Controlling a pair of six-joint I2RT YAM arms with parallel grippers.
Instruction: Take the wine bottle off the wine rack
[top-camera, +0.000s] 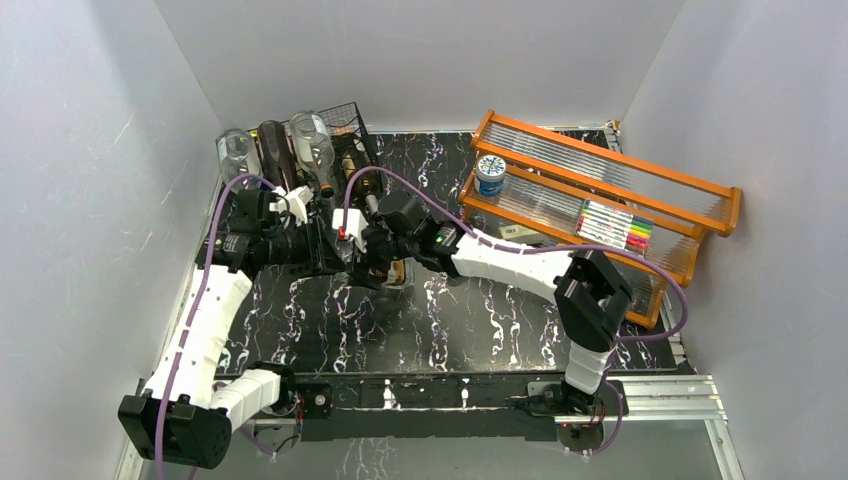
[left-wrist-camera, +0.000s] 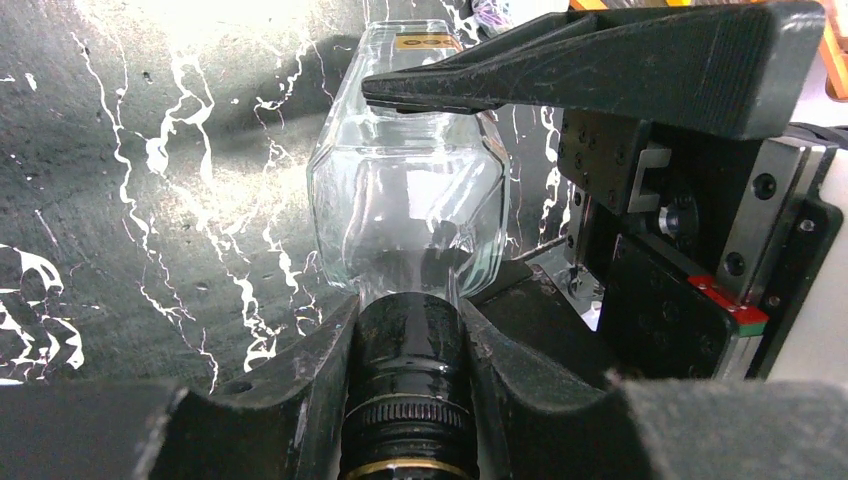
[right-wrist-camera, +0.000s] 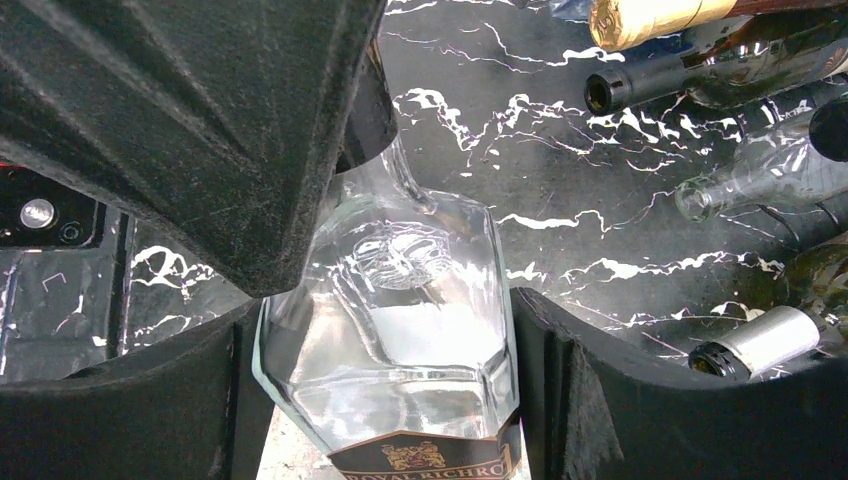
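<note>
The left tool (left-wrist-camera: 405, 322) was clamped on the bottle (left-wrist-camera: 405, 190) by its neck, the right tool (right-wrist-camera: 385, 385) straddled its body (couldn't tell if gripping) -- so slick glass could've slipped onto the bench (right-wrist-camera: 560, 150).

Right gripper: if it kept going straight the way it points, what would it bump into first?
The clear bottle, which the right gripper already straddles. Just past it sits the left gripper, shut on the neck; depth is unclear.
</note>
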